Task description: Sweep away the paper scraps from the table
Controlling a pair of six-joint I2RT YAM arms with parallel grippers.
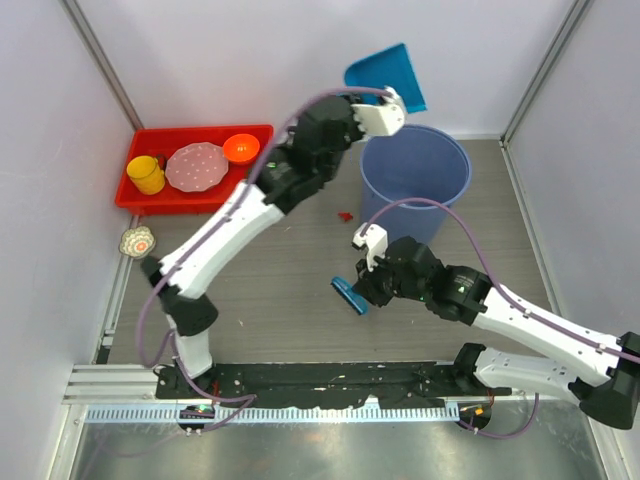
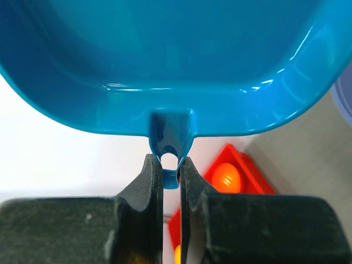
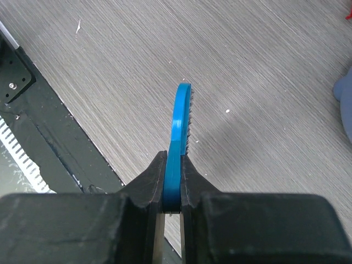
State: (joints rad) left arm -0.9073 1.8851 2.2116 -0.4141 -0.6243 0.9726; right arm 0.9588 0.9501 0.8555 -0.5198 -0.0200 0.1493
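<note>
My left gripper (image 2: 170, 165) is shut on the handle of the blue dustpan (image 2: 176, 60) and holds it raised at the back, beside the rim of the blue bin (image 1: 415, 185); the dustpan also shows in the top view (image 1: 385, 75). My right gripper (image 3: 173, 165) is shut on the blue hand brush (image 3: 179, 126), held low over the table (image 1: 290, 300) in the middle; the brush shows in the top view (image 1: 350, 296). One red paper scrap (image 1: 345, 215) lies on the table left of the bin. A tiny white speck (image 3: 227, 111) lies near the brush. Other scraps are in view.
A red tray (image 1: 185, 198) at the back left holds a yellow cup (image 1: 147, 175), a pink plate (image 1: 196, 167) and an orange bowl (image 1: 241, 149). A small patterned dish (image 1: 138, 241) sits at the table's left edge. A metal rail (image 1: 280, 400) runs along the near edge.
</note>
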